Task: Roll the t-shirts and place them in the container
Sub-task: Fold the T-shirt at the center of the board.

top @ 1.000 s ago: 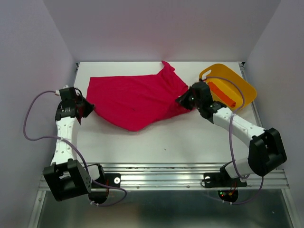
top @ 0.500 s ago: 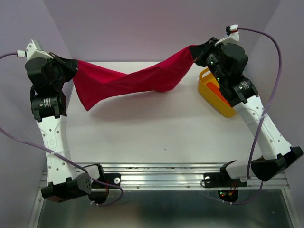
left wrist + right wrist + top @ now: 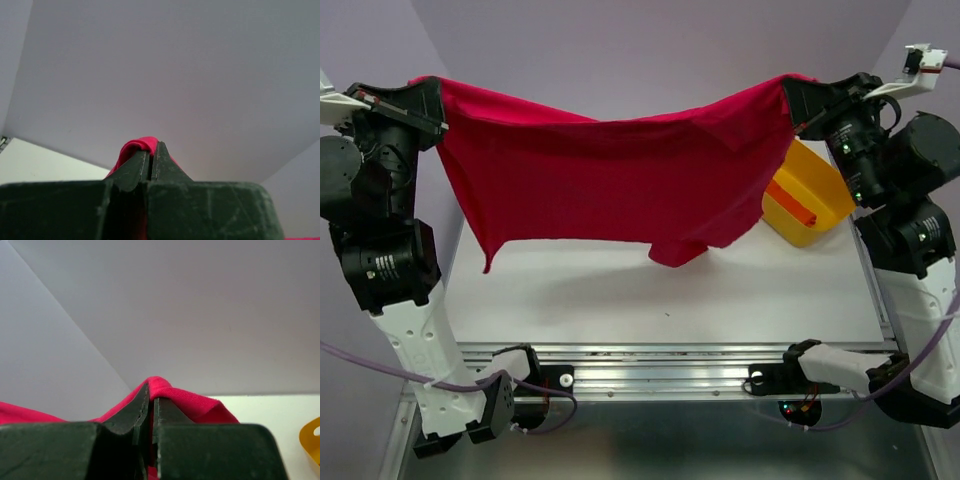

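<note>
From the top camera, the red t-shirt [image 3: 620, 180] hangs in the air across the upper half of the frame. The left gripper [image 3: 428, 98] pinches one top corner at the upper left. The right gripper [image 3: 790, 95] pinches the other corner at the upper right. The cloth sags in the middle, and its bottom edge hangs above the table [image 3: 740, 290]. That edge is not even, because one flap drops lower near the middle. The shirt could land bunched up and then be hard to roll. The orange t-shirt [image 3: 790, 202] sits as a small bundle in the yellow basket [image 3: 820, 185], just beside the hanging cloth on the right. If the shirt comes down too far right, it could catch on the basket rim.

From the left wrist camera, the jaws are closed tight on a small bump of red cloth at the center. That is a tiny bite. If the arms pull apart too hard, the corner could slip out and the shirt would drop.

From the right wrist camera, the jaws are also closed on a fold of red cloth, a bit more of it. The basket peeks in at the lower right corner.
</note>
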`<state>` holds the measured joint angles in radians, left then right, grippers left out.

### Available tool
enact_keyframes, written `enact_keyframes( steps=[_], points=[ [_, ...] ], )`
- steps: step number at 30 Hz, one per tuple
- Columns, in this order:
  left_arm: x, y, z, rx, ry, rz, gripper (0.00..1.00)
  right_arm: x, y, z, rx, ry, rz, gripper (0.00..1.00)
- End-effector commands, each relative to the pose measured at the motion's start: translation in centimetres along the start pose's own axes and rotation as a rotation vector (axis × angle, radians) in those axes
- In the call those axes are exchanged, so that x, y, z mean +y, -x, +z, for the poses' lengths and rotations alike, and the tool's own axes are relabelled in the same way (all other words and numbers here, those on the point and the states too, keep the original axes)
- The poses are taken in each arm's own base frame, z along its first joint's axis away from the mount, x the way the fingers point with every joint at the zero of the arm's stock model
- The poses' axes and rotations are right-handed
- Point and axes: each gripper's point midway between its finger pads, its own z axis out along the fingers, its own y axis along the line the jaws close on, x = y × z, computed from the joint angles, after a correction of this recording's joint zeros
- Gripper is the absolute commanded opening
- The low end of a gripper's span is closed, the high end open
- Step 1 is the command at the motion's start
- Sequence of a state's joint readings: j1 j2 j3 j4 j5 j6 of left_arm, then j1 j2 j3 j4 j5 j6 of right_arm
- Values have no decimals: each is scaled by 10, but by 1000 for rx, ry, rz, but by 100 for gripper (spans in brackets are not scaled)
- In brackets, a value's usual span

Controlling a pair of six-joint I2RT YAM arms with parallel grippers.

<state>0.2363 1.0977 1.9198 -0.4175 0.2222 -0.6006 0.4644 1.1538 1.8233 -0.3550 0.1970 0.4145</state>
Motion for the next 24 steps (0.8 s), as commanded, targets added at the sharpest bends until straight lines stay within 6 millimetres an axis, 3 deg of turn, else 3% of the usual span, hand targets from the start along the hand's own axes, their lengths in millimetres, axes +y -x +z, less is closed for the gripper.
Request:
enact_keyframes(
  steps=[1, 8, 13, 20, 23, 24],
  points=[
    [-35, 46, -32, -143, -63, 51, 0, 11, 48, -32, -91, 32, -32, 1],
    [-58, 79, -61, -242, -88, 82, 0, 24, 93, -86, -172, 85, -13, 1],
    [-74, 105, -81, -312, -97, 103, 0, 30, 95, -110, -133, 117, 8, 1],
    [-74, 117, -107, -378, -60, 127, 0, 23, 84, -129, -66, 89, 42, 1],
    [-62, 112, -100, -367, -18, 142, 0, 10, 62, -125, -8, 35, 66, 1],
    [-53, 105, -91, -344, 6, 145, 0, 1, 45, -118, 32, -1, 70, 1]
  ],
)
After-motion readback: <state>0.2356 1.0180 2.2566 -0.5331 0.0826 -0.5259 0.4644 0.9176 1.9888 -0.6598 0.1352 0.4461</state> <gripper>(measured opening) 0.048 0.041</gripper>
